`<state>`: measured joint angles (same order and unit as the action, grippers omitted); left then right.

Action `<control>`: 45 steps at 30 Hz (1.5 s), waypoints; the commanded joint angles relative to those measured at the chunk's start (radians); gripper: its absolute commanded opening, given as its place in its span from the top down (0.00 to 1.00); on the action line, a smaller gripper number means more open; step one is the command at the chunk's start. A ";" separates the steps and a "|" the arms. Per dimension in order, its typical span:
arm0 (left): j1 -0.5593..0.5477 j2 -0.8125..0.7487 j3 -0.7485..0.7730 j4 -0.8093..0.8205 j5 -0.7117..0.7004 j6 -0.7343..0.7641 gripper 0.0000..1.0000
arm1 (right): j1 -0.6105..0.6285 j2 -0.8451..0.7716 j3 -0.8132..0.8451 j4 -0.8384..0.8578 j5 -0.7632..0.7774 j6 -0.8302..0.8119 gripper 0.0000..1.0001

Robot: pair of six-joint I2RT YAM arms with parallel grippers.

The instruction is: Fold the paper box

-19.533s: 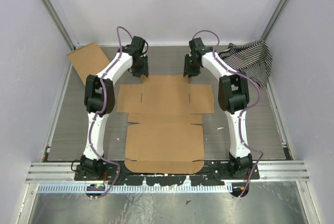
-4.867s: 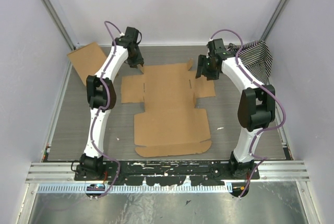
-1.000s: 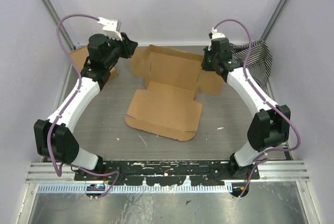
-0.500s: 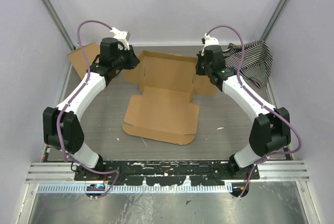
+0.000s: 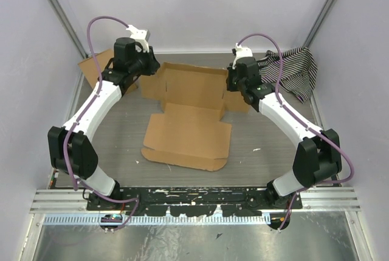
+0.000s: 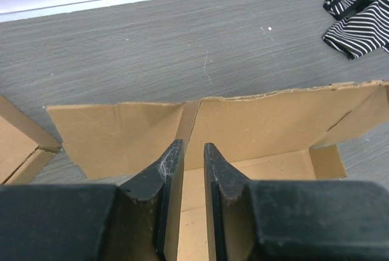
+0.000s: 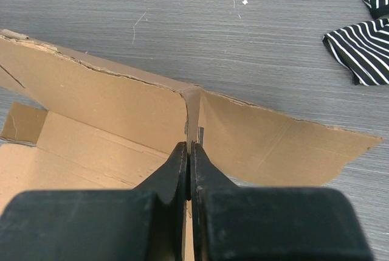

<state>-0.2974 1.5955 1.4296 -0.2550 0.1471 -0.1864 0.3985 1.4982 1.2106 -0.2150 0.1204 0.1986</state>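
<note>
Centre-back on the table [image 5: 106, 142], with the paper box [image 5: 188, 136] rear wall half-raised, we should lift both corners evenly: right gripper [image 7: 189, 146] pinched on its crease, left gripper [image 6: 193, 145] narrowly apart, grip unclear.

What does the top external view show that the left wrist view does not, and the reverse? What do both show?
Only the top external view: the right arm and the flat near panel of the paper box. Only the left wrist view: the left fingers close up, slightly apart at a crease in the box's raised back wall. Both: that raised wall and the striped cloth.
</note>
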 commanded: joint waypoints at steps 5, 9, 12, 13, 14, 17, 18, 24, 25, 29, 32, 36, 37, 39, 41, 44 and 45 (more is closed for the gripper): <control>-0.002 0.022 0.085 -0.070 0.000 0.040 0.69 | 0.019 -0.052 -0.014 0.055 0.011 -0.010 0.96; -0.002 0.035 0.100 -0.095 -0.010 0.056 0.63 | 0.021 -0.053 -0.010 0.055 0.010 -0.008 0.96; -0.002 0.054 0.111 -0.106 -0.024 0.074 0.61 | 0.023 -0.056 -0.010 0.058 0.009 -0.008 0.96; -0.003 0.064 0.118 -0.113 -0.028 0.079 0.62 | 0.024 -0.056 -0.010 0.058 0.007 -0.010 0.96; -0.003 0.073 0.126 -0.123 -0.029 0.082 0.62 | 0.025 -0.056 -0.010 0.058 0.006 -0.009 0.96; -0.003 0.101 0.148 -0.139 -0.032 0.092 0.64 | 0.026 -0.059 -0.013 0.058 0.002 -0.011 0.96; -0.002 0.108 0.156 -0.141 -0.032 0.093 0.65 | 0.026 -0.059 -0.014 0.057 0.001 -0.011 0.96; -0.005 0.145 0.199 -0.148 -0.032 0.105 0.66 | 0.032 -0.058 -0.024 0.051 -0.005 -0.016 0.96; -0.005 0.153 0.212 -0.155 -0.033 0.105 0.66 | 0.033 -0.058 -0.026 0.050 -0.005 -0.016 0.96; -0.006 0.177 0.233 -0.186 -0.035 0.104 0.73 | 0.034 -0.058 -0.026 0.048 -0.002 -0.017 0.96; -0.007 0.184 0.228 -0.205 -0.035 0.104 0.84 | 0.034 -0.056 -0.021 0.046 -0.001 -0.017 0.96; -0.007 0.182 0.204 -0.211 -0.035 0.102 0.84 | 0.035 -0.050 -0.014 0.045 -0.005 -0.019 0.96; -0.007 0.182 0.199 -0.213 -0.035 0.102 0.85 | 0.035 -0.050 -0.012 0.045 -0.005 -0.019 0.96; -0.007 0.184 0.196 -0.217 -0.035 0.101 0.85 | 0.035 -0.048 -0.007 0.044 -0.005 -0.020 0.96; -0.008 0.190 0.197 -0.220 -0.037 0.099 0.85 | 0.034 -0.046 -0.001 0.042 -0.005 -0.020 0.96; -0.008 0.203 0.213 -0.237 -0.040 0.092 0.85 | 0.036 -0.045 0.003 0.041 -0.004 -0.022 0.96; -0.008 0.210 0.220 -0.245 -0.043 0.090 0.84 | 0.034 -0.046 0.004 0.040 -0.003 -0.022 0.96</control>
<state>-0.3038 1.7786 1.6329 -0.4591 0.1169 -0.0937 0.4263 1.4963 1.1854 -0.2115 0.1184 0.1856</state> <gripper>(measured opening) 0.153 0.068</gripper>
